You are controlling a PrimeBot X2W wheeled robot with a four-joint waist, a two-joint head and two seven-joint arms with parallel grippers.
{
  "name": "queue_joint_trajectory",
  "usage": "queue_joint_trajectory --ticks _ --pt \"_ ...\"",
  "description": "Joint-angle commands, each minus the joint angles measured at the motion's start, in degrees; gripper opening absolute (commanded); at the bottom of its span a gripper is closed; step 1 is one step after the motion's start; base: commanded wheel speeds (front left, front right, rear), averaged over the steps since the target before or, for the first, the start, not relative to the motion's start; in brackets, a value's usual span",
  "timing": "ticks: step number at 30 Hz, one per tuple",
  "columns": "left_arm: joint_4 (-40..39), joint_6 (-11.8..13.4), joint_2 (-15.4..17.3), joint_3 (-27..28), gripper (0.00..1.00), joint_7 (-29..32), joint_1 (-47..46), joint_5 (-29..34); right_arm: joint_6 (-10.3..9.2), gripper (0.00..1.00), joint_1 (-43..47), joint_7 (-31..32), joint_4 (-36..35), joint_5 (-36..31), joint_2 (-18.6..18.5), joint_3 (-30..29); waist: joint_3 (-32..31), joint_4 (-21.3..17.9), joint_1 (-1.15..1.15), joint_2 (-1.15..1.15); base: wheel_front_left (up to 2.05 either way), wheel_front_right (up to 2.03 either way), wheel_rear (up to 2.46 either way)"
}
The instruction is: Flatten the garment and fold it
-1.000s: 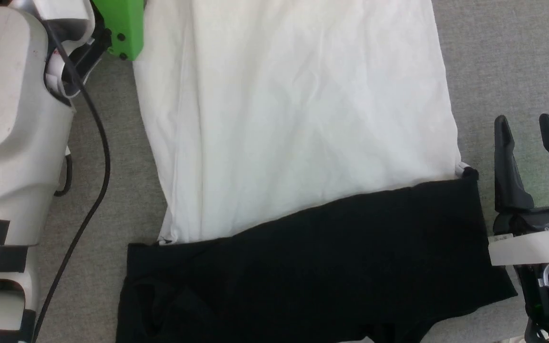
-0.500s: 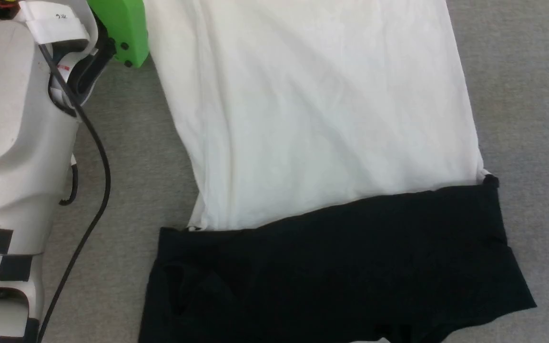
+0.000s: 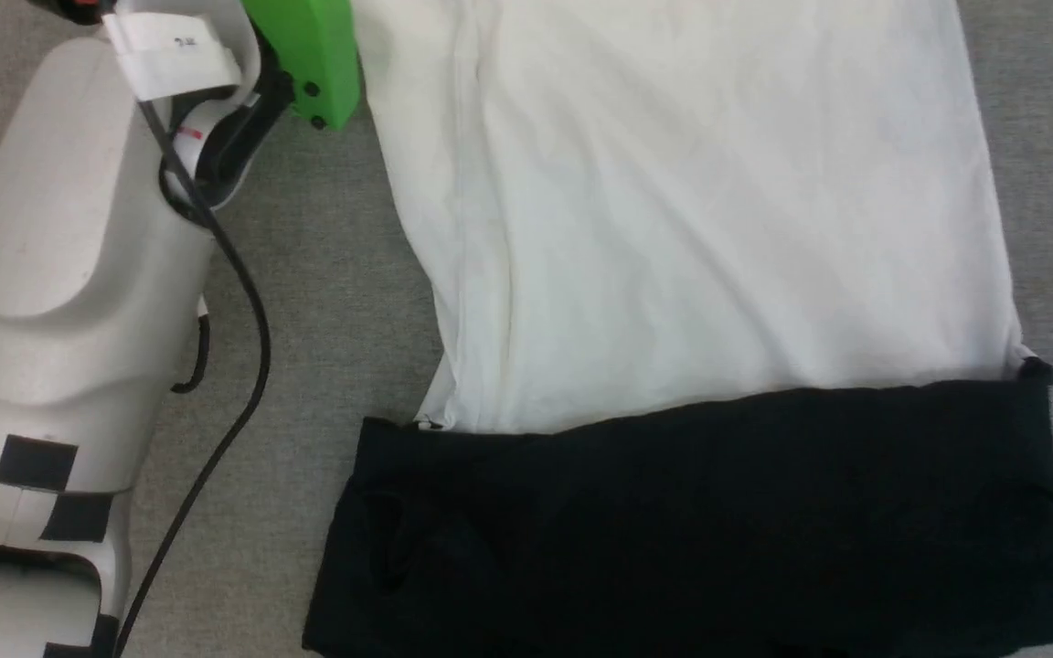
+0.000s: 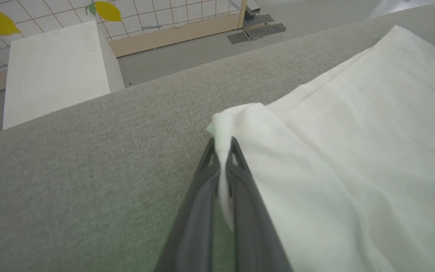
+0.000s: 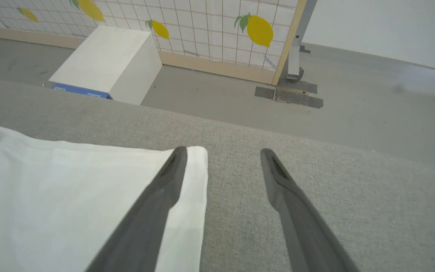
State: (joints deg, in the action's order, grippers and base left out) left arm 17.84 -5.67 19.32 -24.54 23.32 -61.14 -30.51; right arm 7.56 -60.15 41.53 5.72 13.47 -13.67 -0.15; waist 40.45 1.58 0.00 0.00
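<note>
The garment [image 3: 700, 228] lies spread on the grey surface, white body above and a wide black band [image 3: 700, 521] below it. In the left wrist view my left gripper [image 4: 223, 145] is shut on a pinched-up corner of the garment's white cloth [image 4: 236, 117]. My left forearm [image 3: 69, 274] reaches up the left side of the head view. In the right wrist view my right gripper [image 5: 221, 155] is open above the surface, with one finger over the garment's other white corner [image 5: 196, 166] and the other finger over bare fabric.
The grey fabric surface [image 3: 307, 302] ends at a far edge, with floor beyond. A white box [image 5: 108, 64] stands on the floor before a tiled panel with lemon prints [image 5: 257, 28]. A black cable [image 3: 243, 320] runs along my left arm.
My left gripper has shut on the white corner. The head camera has swung, shifting the whole picture right; my right gripper has left the head view.
</note>
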Motion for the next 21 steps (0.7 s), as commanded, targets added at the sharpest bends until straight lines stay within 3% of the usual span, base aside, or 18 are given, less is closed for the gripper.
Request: queue_joint_trajectory --ticks 1,9,10,11,12,21 --pt "0.0 0.0 -0.4 -0.2 0.0 -0.4 -0.8 -0.3 -0.08 1.0 -1.7 0.7 1.9 -1.0 0.8 -0.3 1.4 1.5 0.0 0.0 0.0 0.0 0.0" --pt "1.4 -0.6 -2.2 -2.1 0.0 -1.9 -2.9 -0.5 -0.08 1.0 -6.2 2.5 11.2 -6.6 2.8 -0.6 3.1 3.8 0.0 0.0 0.0 0.0 0.0" --pt "1.6 -0.7 -2.3 -2.3 0.0 -2.1 -3.1 -0.5 -0.08 0.76 -6.4 3.1 12.1 -7.3 3.0 -0.9 3.2 4.0 0.0 0.0 0.0 0.0 0.0" --pt "1.8 -0.8 -2.4 -2.5 0.0 -2.2 -3.3 -0.6 -0.08 0.44 -6.6 3.5 12.7 -7.8 3.2 -1.1 3.3 4.1 0.0 0.0 0.0 0.0 0.0" --pt "2.1 -0.9 -2.5 -2.7 0.0 -2.4 -3.6 -0.7 -0.08 0.0 -6.8 3.6 13.2 -8.4 3.4 -1.2 3.5 4.3 0.0 0.0 0.0 0.0 0.0" --pt "4.1 -1.3 -2.3 -1.7 0.0 -8.0 -5.1 -1.9 -0.08 0.0 -8.2 -2.9 13.7 -6.6 3.3 -2.9 2.3 4.3 0.0 0.0 0.0 0.0 0.0"
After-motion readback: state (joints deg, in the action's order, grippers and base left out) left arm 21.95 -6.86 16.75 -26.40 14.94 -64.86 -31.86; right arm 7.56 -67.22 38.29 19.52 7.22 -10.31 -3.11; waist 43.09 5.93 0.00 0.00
